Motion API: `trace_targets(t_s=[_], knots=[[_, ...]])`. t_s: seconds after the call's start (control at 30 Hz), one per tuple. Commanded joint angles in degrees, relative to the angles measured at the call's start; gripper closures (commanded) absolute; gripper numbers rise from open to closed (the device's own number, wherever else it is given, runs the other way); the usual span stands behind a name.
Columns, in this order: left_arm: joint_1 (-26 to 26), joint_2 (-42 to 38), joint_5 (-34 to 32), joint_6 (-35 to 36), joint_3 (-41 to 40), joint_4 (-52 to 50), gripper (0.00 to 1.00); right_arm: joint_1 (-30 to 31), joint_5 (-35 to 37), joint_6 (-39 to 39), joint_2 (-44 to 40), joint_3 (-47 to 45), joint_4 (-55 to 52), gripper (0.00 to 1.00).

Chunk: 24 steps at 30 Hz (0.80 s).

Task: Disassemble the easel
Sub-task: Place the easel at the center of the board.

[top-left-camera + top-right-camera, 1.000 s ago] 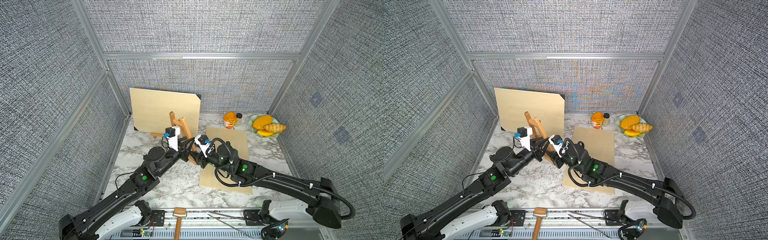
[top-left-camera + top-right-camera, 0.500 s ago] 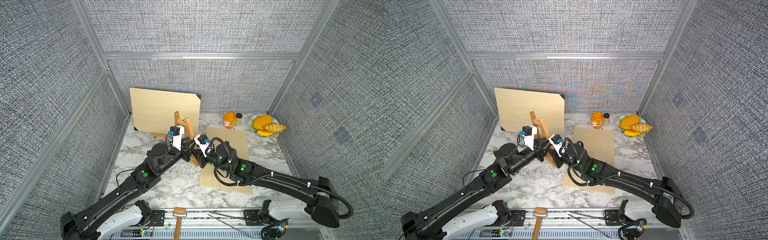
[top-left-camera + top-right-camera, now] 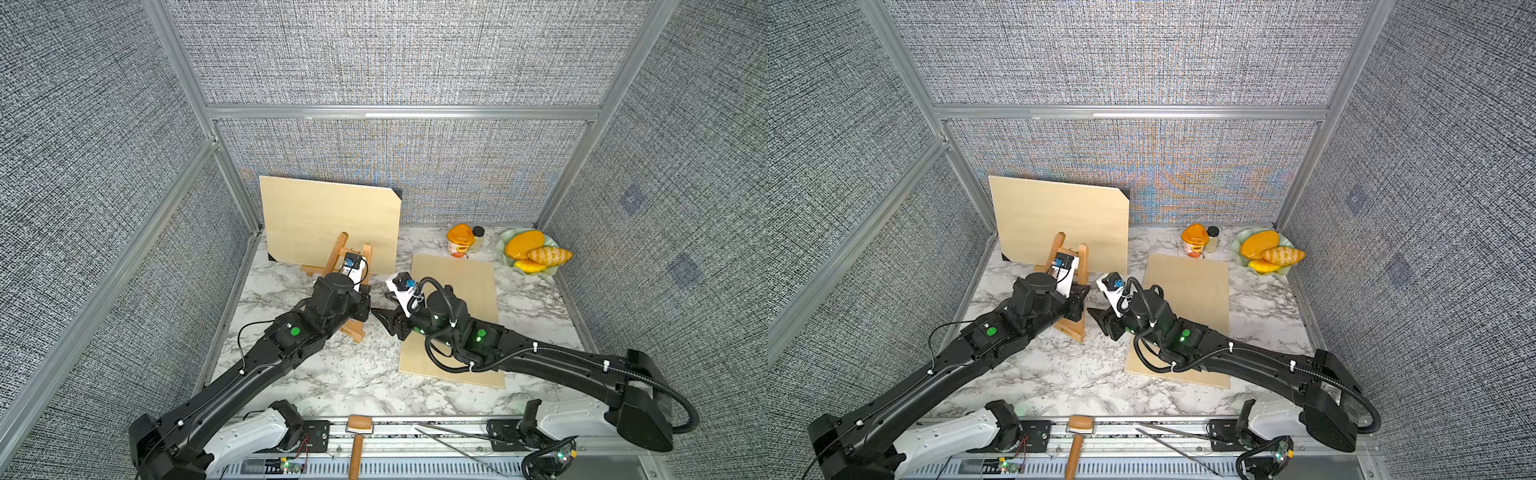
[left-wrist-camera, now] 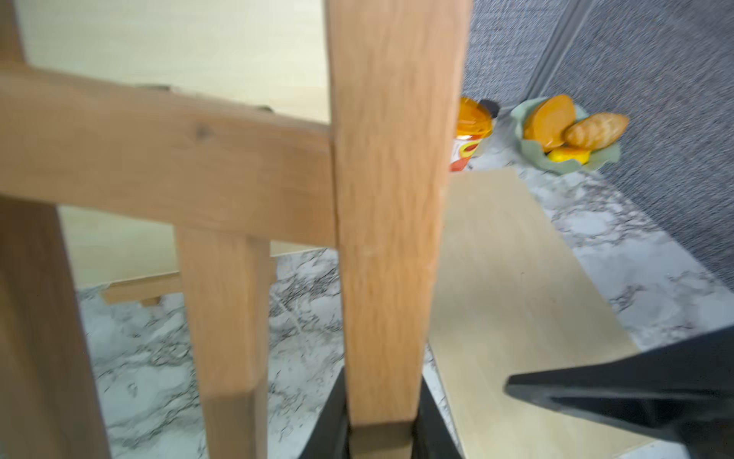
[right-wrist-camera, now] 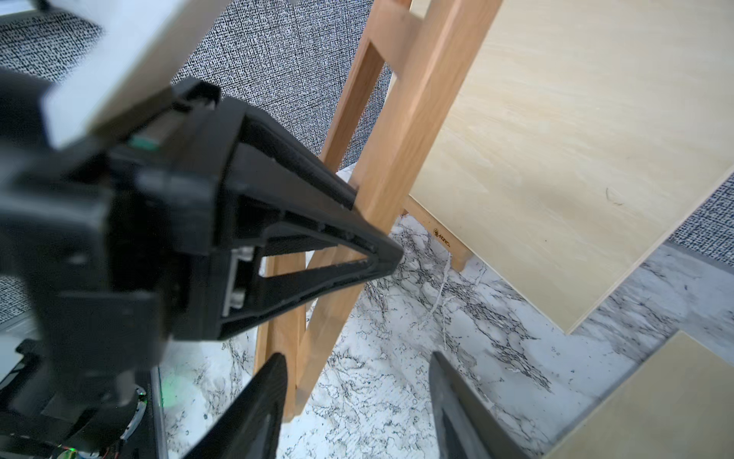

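Note:
The wooden easel (image 3: 337,257) is held up over the marble table, left of the middle, with a large plywood board (image 3: 328,220) standing behind it. My left gripper (image 3: 364,308) is shut on one easel leg (image 4: 381,278); in the left wrist view the leg sits clamped between the two black fingers (image 4: 333,417). My right gripper (image 3: 380,319) is open just right of the easel's foot (image 3: 1074,331). In the right wrist view its jaws (image 5: 356,355) span bare marble, and one finger (image 5: 258,397) lies beside the leg's lower end (image 5: 313,357).
A second plywood board (image 3: 457,291) lies flat under my right arm. At the back right are an orange cup (image 3: 460,241), a small jar (image 3: 478,237) and a green plate (image 3: 508,262) with bread. A hammer (image 3: 357,442) lies on the front rail.
The right gripper's jaws narrowed, then spread wider, and its fingers drew back a little from the easel. The easel's top swayed right and returned. The left grip is unchanged.

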Motion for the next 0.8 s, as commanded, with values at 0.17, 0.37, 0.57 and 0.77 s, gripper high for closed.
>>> trace_targets(t_s=[0.17,0.37,0.57,0.77], knots=[[5.8,5.8,-0.1,0.9,4.3,-14.6,1.0,-2.9,-0.1,7.0,-2.5,-3.5,0.1,0.41],[7.3,9.5,3.7,-1.7,5.2,-16.9,1.0,-6.9,1.9,11.1,-7.0,-6.8,-3.6,0.41],[7.3,14.1,5.7,-6.8,5.1,-18.8,1.0,-10.5,1.0,14.2,-8.9,-7.7,-10.5,0.41],[8.6,17.6,3.1,-6.6,4.7,-22.7,1.0,-12.8,0.4,16.6,-10.7,-9.5,-12.5,0.41]])
